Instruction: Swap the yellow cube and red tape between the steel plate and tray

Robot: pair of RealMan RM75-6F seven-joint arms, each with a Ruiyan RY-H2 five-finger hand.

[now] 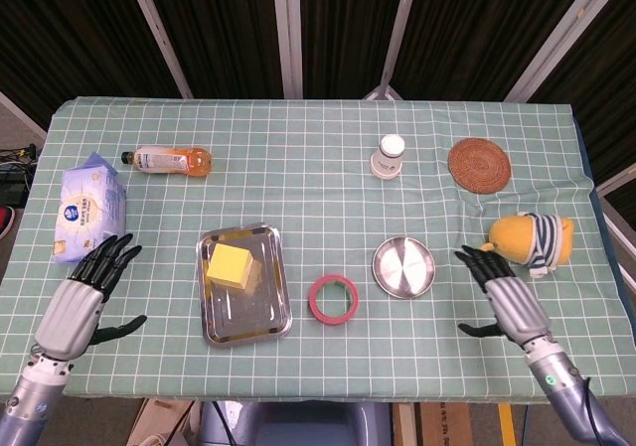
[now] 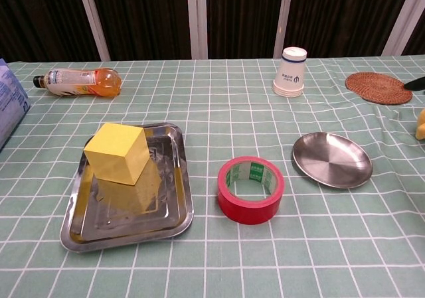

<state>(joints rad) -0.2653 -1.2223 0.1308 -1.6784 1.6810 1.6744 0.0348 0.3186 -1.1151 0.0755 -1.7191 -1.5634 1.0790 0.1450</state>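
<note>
Hands sit nearest, at the table's front edge: the left hand (image 1: 81, 297) hangs off the near-left corner with fingers spread and nothing in it, and the right hand (image 1: 507, 297) hovers at the near right, likewise spread and empty. Between them, the red tape (image 2: 250, 188) lies flat on the cloth, hole upward, on neither dish. It rests just right of the tray (image 2: 169, 213) and left of the steel plate (image 2: 332, 158), which holds nothing. The yellow cube (image 2: 118, 152) sits in the tray's far half.

Judged from this layout, the cube is already placed and the tape has yet to reach the plate. The tape lies to the left of the right hand, beyond the plate, and somewhat nearer that hand than the left one, so the right hand looks the likelier choice.
</note>
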